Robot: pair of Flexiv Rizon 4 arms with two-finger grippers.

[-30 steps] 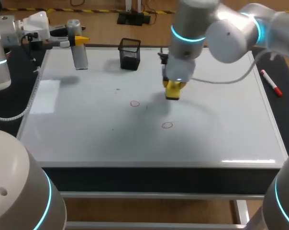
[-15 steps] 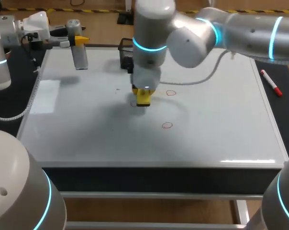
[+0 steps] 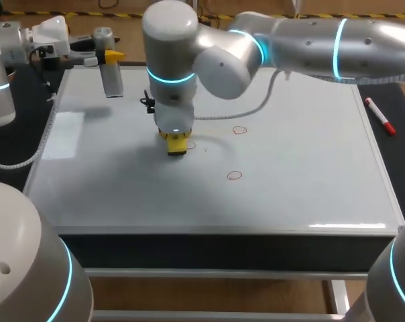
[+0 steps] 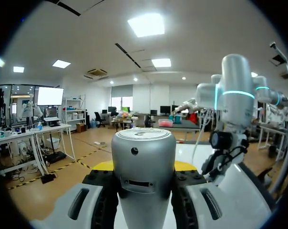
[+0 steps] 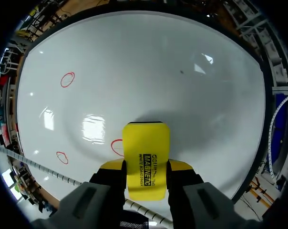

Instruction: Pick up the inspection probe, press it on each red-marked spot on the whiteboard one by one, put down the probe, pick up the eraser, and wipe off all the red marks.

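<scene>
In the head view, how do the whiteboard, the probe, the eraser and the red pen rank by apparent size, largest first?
1. whiteboard
2. probe
3. eraser and red pen: unsure, since the eraser shows only in part and the red pen is longer but thin.

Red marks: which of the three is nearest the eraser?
The leftmost mark in the head view, right at the edge of the eraser in the right claw; the far mark and near mark lie well clear.

Bench (image 3: 402, 151) carries a whiteboard (image 3: 290, 201). Three red marks (image 3: 239, 130) on it, the nearest just beside the right pincer (image 3: 178, 147). A red marker (image 3: 380, 117) lies on the bench, well apart from the pincer.
</scene>
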